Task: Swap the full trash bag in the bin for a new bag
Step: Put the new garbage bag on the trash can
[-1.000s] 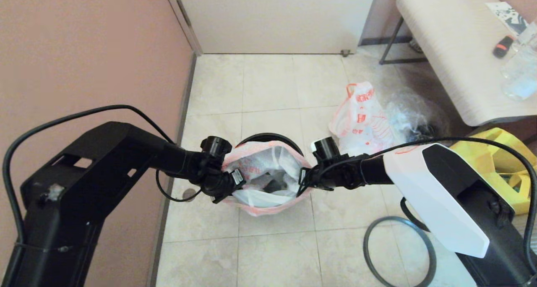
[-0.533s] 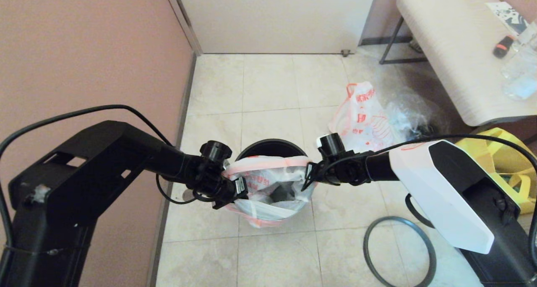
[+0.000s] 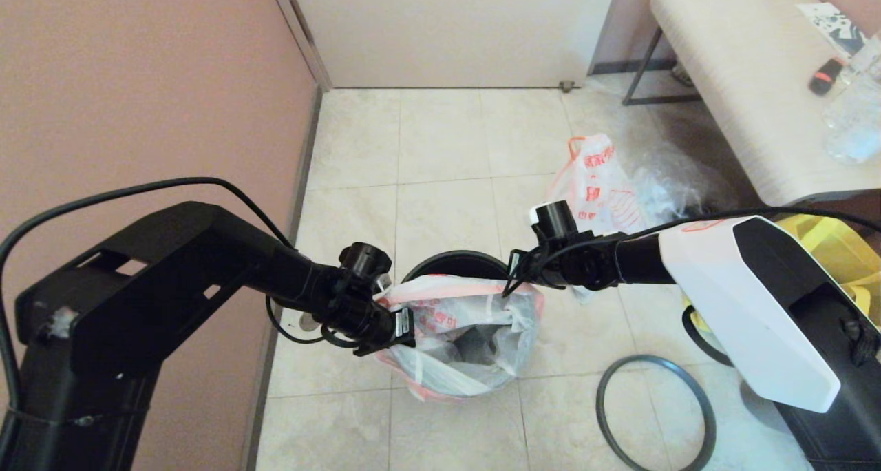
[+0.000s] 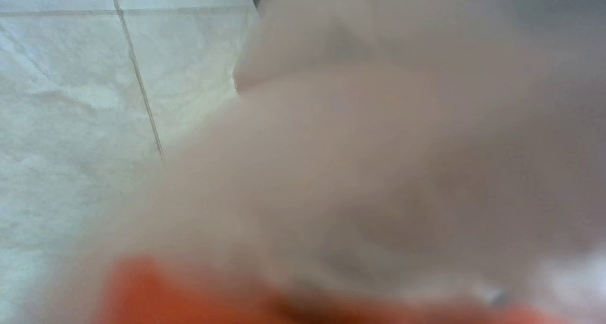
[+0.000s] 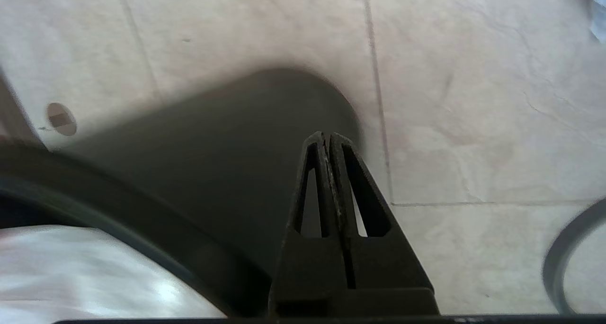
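In the head view, the small round black plastic bin (image 3: 451,261) stands on the pale tiled floor (image 3: 440,147) at centre frame, only its far rim showing. The large thin white translucent new bag with a pink-red band along its mouth (image 3: 462,333) hangs over it, its mouth stretched wide from left to right and gaping upward; a dark hollow shows inside. The left gripper (image 3: 402,326) meets the bag's left edge and the right gripper (image 3: 513,285) is just behind its far rim, off the film. The small lumpy white full trash bag with orange-red print and loop handles (image 3: 597,189) sits upright at upper right of centre, beside crumpled clear plastic. A separate grey ring (image 3: 654,412) lies flat on the tiles at lower right.

The left wrist view is filled by blurred pale film with an orange band along the bottom; whether that pincer is together or apart cannot be told.

In the right wrist view, the right gripper's (image 5: 329,141) fingers are pressed together, with no film visible between them, over the bin's dark curved wall (image 5: 199,182).
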